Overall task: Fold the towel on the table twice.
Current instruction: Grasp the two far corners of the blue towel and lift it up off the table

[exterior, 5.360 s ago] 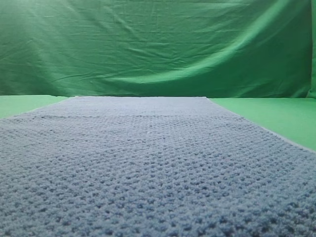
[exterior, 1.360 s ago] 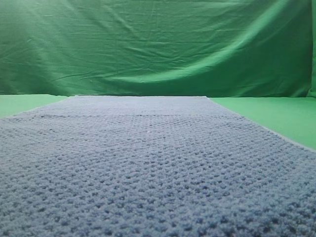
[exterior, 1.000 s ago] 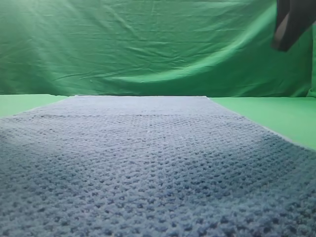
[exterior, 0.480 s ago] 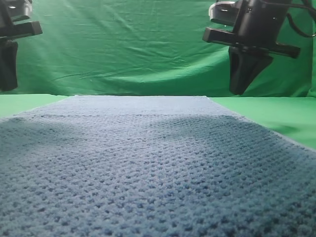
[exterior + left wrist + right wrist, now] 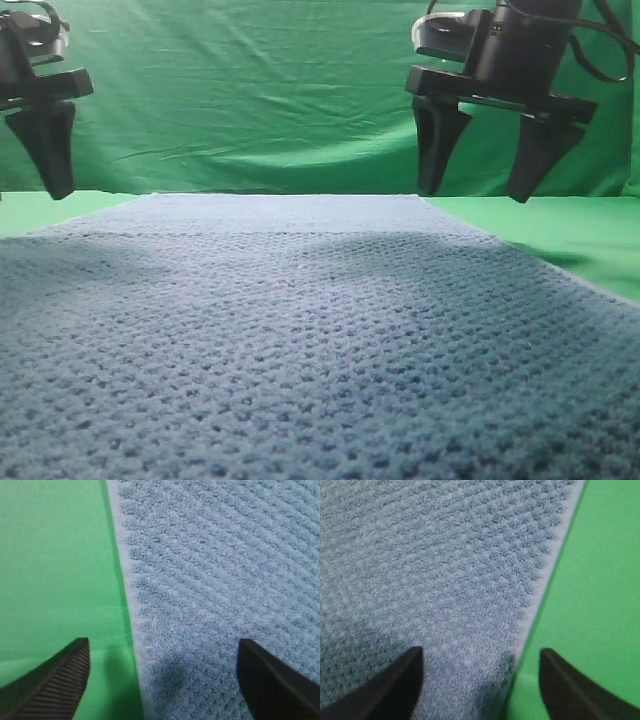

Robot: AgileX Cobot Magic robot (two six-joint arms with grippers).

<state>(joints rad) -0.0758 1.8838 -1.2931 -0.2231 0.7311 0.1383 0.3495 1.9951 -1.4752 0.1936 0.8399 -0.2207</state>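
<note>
1. Both arms down into view since a second ago, jaws parted from shut.
2. Towel flat, unfolded, spread across table.
3. Right gripper spread wide, empty, straddling right hem near far right corner; likely lined up to pinch.
4. Left gripper parted, empty, straddling left hem likewise.
5. No containers visible.
</note>
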